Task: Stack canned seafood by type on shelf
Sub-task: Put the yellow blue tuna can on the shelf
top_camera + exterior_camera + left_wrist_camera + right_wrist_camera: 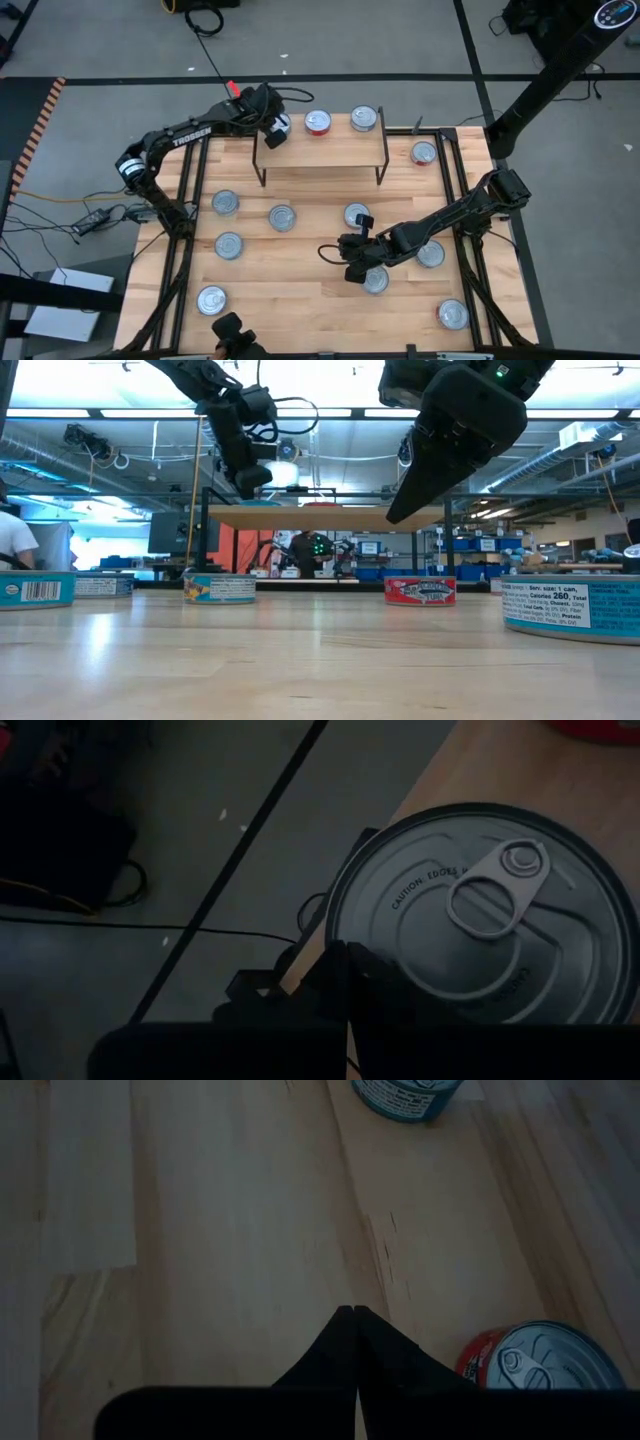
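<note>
The light-wood shelf (320, 152) stands at the table's far edge on thin black legs. On it sit a red-labelled can (318, 122), a second can (364, 119) and a third can (281, 126) at its left far corner. My left gripper (270, 128) is shut and hovers at that corner can, whose silver lid with pull tab (490, 910) fills the left wrist view. My right gripper (350, 258) is shut above the bare tabletop (240, 1230), left of a red can (545, 1358). Several more cans stand on the table. My left gripper's shut fingertips (345, 960) come from above at the rim of the corner can's lid (375, 935). Whether they touch it I cannot tell. The can stands upright on the shelf.
Loose cans stand around the table: (225, 203), (282, 217), (229, 245), (211, 299), (357, 214), (424, 153), (430, 254), (375, 280), (452, 315). Bare wood lies under the shelf and at the table's middle near side. A black frame borders the table.
</note>
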`<state>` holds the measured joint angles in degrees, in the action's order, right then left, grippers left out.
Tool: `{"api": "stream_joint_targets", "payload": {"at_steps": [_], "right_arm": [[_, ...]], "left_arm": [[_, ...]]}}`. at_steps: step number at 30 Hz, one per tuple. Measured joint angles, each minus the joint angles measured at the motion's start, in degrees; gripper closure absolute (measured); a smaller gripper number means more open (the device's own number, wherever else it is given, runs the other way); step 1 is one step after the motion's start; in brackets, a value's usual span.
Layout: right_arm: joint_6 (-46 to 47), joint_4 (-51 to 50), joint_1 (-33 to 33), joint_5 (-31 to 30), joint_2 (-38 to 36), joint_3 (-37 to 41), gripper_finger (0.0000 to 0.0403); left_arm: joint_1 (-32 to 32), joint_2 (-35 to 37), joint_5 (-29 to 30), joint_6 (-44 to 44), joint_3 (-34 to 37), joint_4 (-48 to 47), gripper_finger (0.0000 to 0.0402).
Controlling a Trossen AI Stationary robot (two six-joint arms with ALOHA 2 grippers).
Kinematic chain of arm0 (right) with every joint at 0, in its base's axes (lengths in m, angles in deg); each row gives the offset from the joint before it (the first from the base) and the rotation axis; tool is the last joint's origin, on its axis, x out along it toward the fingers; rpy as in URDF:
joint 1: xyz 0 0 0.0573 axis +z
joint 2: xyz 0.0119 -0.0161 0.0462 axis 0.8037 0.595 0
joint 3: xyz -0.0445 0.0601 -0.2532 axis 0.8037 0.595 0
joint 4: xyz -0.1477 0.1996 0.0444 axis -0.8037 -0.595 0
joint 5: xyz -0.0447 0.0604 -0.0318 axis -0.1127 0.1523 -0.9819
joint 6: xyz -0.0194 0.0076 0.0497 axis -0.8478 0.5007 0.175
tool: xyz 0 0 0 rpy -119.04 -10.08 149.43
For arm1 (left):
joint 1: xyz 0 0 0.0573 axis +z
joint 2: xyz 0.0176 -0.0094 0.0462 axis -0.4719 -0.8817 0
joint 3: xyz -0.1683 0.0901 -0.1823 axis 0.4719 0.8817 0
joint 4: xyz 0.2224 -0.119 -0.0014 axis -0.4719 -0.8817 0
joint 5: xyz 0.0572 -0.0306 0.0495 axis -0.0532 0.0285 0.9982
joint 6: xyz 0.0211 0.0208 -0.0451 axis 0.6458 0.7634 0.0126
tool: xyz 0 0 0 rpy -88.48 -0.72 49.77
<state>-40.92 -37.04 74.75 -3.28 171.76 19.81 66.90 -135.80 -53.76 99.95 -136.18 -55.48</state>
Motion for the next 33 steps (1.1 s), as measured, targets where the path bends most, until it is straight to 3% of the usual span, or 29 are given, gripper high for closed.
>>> {"api": "stream_joint_targets", "payload": {"at_steps": [7,10,17,27,33], "right_arm": [[-1.8,1.8,0.3,1.1,-0.4,0.0,0.0396],[-2.4,1.2,0.5,1.5,-1.2,0.0,0.0396],[-4.3,2.0,0.1,1.3,-1.8,0.0,0.0396],[-7.9,15.6,-0.9,1.5,-1.8,3.5,0.0396],[-8.0,22.6,-1.2,1.5,-1.8,5.8,0.0395]], "left_arm": [[-1.3,1.8,0.1,-0.4,0.0,4.8,0.0396],[-3.1,3.3,-1.3,-0.9,2.3,11.6,0.0396],[-9.1,7.9,-3.2,-0.9,16.2,31.4,0.0396],[-20.7,19.1,-8.7,-1.0,37.8,55.6,0.0396],[-27.7,24.1,-11.5,-3.4,46.7,65.4,0.0396]]}}
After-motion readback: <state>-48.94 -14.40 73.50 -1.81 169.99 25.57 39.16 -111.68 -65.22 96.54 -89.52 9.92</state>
